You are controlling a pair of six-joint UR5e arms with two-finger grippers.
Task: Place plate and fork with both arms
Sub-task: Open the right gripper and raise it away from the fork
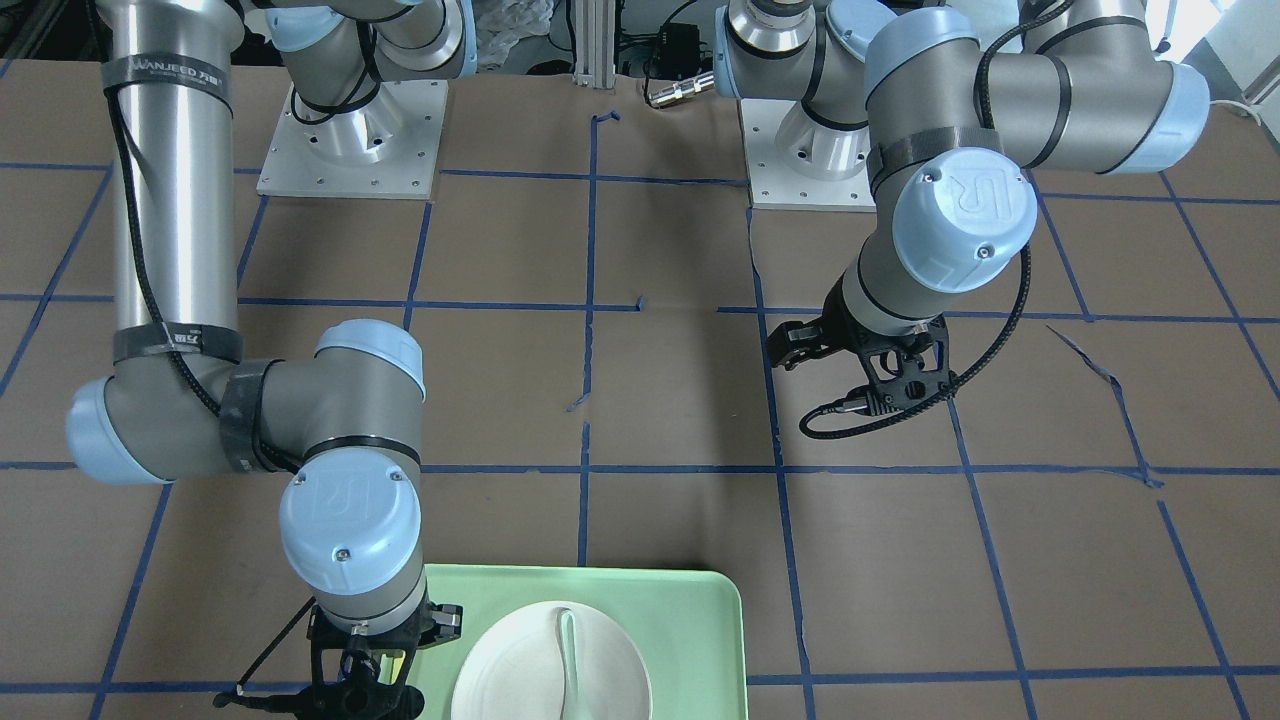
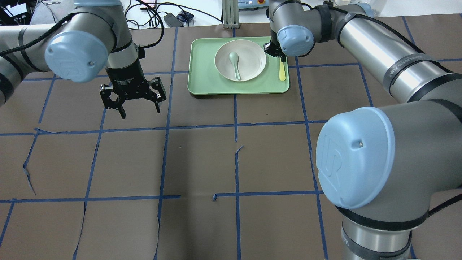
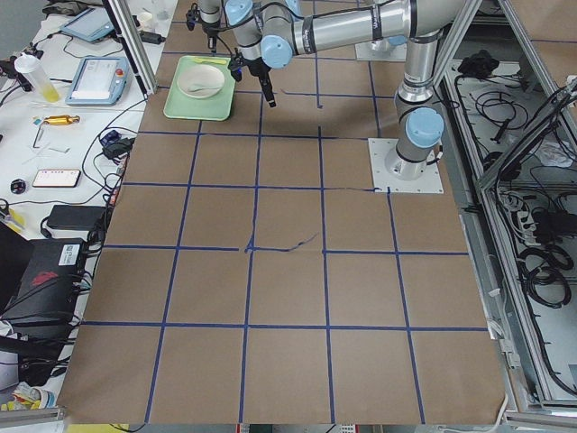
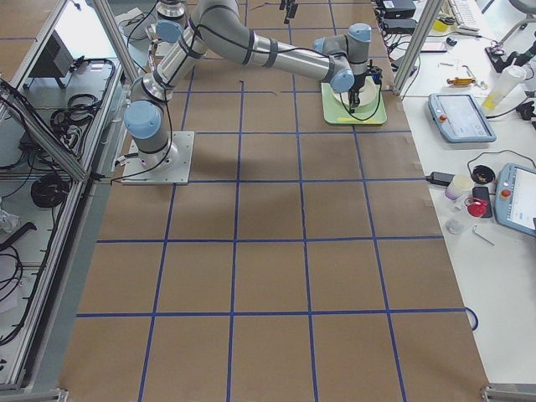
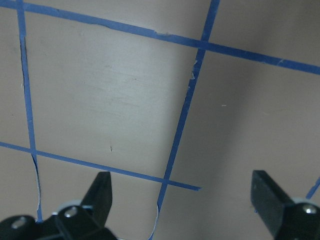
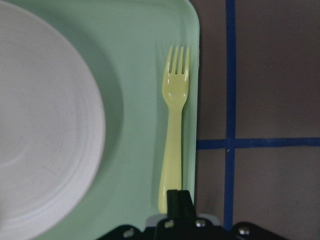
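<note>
The off-white plate [image 2: 251,54] sits on the light-green tray [image 2: 202,72] at the table's far side, with a pale grey-green spoon [image 2: 235,63] lying in it. The yellow fork [image 2: 282,71] lies flat on the tray along its right rim, right of the plate. In the right wrist view the fork [image 6: 175,130] points tines away, next to the plate [image 6: 45,125]. My right gripper [image 6: 178,200] is shut, fingers together just over the fork's handle end. My left gripper [image 2: 140,112] is open and empty above bare table, left of the tray; it also shows open in the left wrist view [image 5: 182,200].
The table is brown board with a blue tape grid [image 2: 236,126]. In the front-facing view the right arm's wrist hides the fork, and the tray [image 1: 690,620] sits at the bottom edge. Cables and devices lie beyond the table's far edge.
</note>
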